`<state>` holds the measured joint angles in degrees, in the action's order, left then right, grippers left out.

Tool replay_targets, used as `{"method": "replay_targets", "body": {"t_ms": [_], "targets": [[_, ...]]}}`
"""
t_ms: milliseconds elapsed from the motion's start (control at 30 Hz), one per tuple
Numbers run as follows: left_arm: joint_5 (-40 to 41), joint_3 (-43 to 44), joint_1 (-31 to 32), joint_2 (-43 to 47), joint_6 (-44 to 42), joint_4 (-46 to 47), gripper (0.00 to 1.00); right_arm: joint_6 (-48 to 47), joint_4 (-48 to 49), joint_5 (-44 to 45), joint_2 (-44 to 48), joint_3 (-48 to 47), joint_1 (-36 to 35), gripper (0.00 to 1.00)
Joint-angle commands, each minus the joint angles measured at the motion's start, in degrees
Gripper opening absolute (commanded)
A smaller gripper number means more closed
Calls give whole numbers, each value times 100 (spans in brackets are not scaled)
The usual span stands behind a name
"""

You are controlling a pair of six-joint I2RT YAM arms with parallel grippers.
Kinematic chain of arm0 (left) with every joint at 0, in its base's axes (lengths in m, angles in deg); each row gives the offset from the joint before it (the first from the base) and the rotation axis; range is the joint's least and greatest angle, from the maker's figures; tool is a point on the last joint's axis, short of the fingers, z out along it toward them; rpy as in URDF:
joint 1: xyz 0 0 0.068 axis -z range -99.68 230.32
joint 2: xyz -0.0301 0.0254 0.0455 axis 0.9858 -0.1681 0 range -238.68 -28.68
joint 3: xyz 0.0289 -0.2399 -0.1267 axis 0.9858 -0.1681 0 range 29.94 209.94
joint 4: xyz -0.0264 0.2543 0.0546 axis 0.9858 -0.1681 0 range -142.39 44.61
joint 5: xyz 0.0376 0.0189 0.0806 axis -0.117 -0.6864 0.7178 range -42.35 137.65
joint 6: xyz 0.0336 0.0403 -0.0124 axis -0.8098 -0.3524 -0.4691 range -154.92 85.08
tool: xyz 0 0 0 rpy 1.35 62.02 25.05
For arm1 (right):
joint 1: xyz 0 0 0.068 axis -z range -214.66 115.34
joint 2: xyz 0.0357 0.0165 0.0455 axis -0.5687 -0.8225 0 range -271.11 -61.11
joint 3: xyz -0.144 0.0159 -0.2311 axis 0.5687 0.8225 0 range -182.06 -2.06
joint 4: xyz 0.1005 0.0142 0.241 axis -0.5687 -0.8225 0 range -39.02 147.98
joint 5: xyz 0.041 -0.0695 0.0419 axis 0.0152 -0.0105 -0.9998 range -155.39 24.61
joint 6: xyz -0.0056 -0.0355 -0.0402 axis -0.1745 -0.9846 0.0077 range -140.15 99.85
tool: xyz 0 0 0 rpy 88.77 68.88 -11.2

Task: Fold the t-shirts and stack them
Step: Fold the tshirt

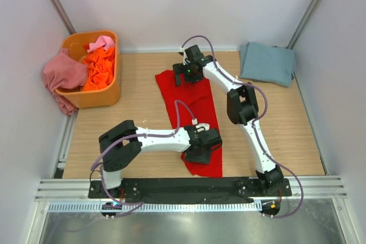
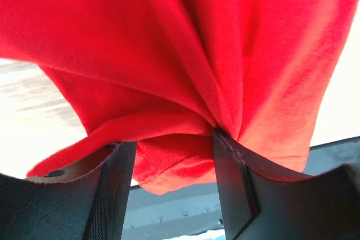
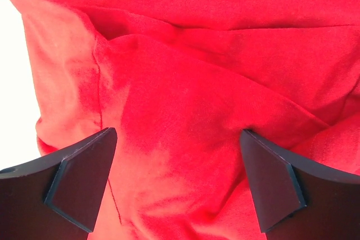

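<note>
1. At the near end of the red t-shirt (image 1: 199, 96), the left gripper (image 2: 169, 149) is part open at a bunched fold, and the cloth there is raised off the table (image 1: 137, 110).
2. Beyond that gripper, the red t-shirt lies on the table as a long strip running away from the arm bases.
3. At its far end, the right gripper (image 3: 179, 139) is released, with its fingers spread wide over the cloth.
4. Far left of the red t-shirt, an orange tub (image 1: 100, 98) holds an orange t-shirt (image 1: 103, 67) and a pink t-shirt (image 1: 102, 42). A dusty rose t-shirt (image 1: 64, 72) drapes over the tub's left rim.
5. Far right of the red t-shirt, a grey-blue t-shirt (image 1: 267, 63) lies folded.
</note>
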<state>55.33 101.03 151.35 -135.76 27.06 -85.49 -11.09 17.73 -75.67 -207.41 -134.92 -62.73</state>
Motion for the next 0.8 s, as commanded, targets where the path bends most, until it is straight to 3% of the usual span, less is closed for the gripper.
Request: {"method": "replay_targets", "body": {"t_ms": [0,167,300,467,600,767], "targets": [[-347,54,95,266,253,-481,59,-326,-18,342,-145,-231,118,98],[294,309,473,1180,649,-1515,62,16,105,1254,-162,-416,223,100],[690,195,806,1962,1132,-2186,64,588,114,1108,-171,-487,408,100],[1557,-138,896,2867,1493,-2705,67,720,543,905,967,870,364,100],[2017,-324,756,2852,906,-2424,68,939,1535,730,1962,2201,189,100],[2431,176,676,2298,632,-2898,68,1089,1196,721,1562,1766,-22,100]]}}
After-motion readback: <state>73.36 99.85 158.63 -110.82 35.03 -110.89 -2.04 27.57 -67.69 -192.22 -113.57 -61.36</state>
